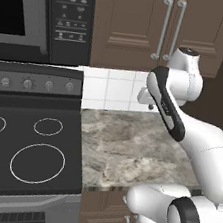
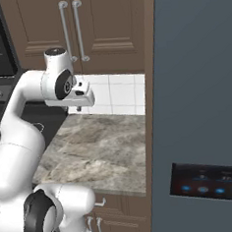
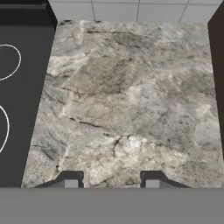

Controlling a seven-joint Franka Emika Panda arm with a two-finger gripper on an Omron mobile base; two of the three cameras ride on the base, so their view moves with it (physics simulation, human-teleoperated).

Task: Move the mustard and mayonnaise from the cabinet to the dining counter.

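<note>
The dark brown cabinet hangs on the wall with both panelled doors shut, its two silver bar handles side by side. The mustard and the mayonnaise are hidden. The dining counter is out of view. My gripper hangs below the cabinet, above the front of the small marble worktop, pointing straight down. Its fingertips stand apart with only bare marble between them, so it is open and holds nothing.
A black cooktop with ring burners borders the worktop on the left, with a dark microwave above it. A tall grey fridge walls off the right side. White tiles back the worktop.
</note>
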